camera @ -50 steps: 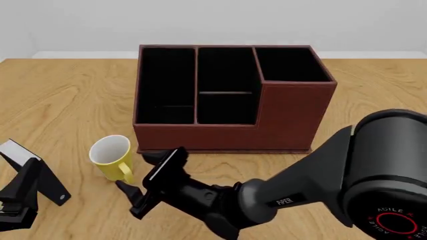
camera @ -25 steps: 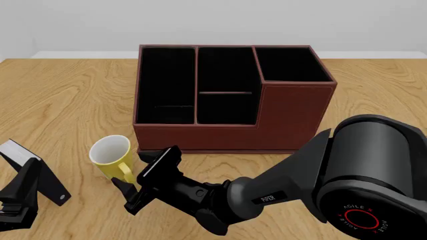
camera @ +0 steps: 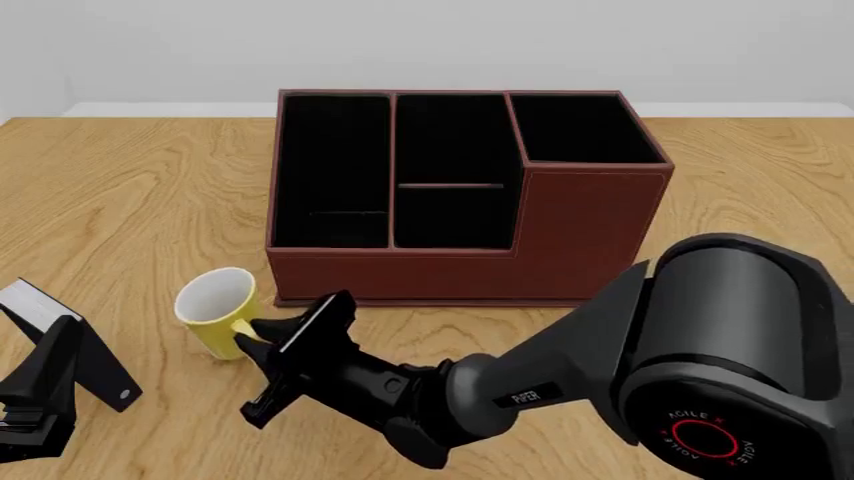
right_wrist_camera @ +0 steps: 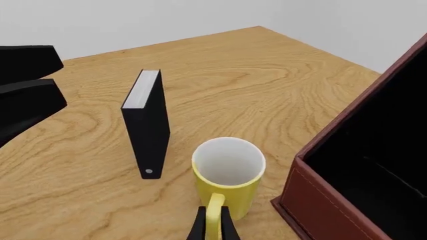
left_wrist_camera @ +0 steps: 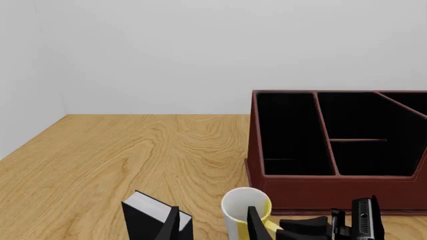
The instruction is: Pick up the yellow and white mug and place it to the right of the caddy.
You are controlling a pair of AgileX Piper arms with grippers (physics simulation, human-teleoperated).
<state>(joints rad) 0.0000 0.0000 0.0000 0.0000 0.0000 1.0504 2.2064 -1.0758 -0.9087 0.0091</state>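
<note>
The yellow and white mug (camera: 214, 303) stands upright on the table by the front left corner of the caddy (camera: 587, 235), a reddish-brown box with black compartments. My right gripper (camera: 254, 347) reaches across low from the right. In the right wrist view its fingertips (right_wrist_camera: 198, 229) press on both sides of the mug's yellow handle (right_wrist_camera: 213, 216). The mug (left_wrist_camera: 243, 209) and the caddy (left_wrist_camera: 313, 186) also show in the left wrist view. My left gripper (camera: 60, 345) is open and empty, to the left of the mug.
The wooden table (camera: 134, 190) runs left and behind the caddy to a white wall. A black object with a white top (right_wrist_camera: 148, 125) stands close beside the mug. Bare table (camera: 747, 190) lies to the right of the caddy.
My right gripper has moved left and forward to the mug and closed on its handle. The mug has shifted slightly left. The left arm has not moved.
</note>
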